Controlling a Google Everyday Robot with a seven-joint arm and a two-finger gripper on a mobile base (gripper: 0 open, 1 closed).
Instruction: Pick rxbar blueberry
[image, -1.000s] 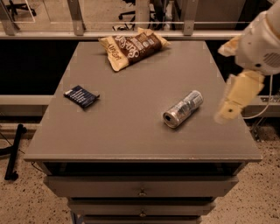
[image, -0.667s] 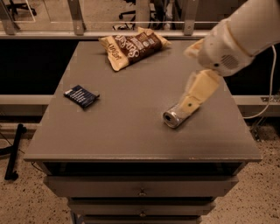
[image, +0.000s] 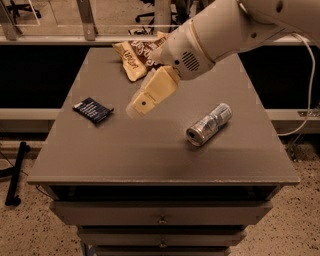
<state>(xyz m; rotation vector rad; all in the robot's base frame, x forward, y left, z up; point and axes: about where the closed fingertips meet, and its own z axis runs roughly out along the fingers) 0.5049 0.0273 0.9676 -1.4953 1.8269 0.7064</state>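
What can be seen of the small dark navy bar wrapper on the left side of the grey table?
The small, flat, rectangular dark navy-blue bar wrapper has small white print and a pale patch at its left end. It lies flat, turned at a slant, on the left part of the grey table top, touching nothing else. The cream gripper hangs to its right in the picture, apart from it.

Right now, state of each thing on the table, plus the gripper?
rxbar blueberry: lying flat, left side, untouched.
can: on its side, right of centre.
chip bag: lying at the back, partly behind the arm.
gripper: over the table, right of the rxbar blueberry, apart from it.
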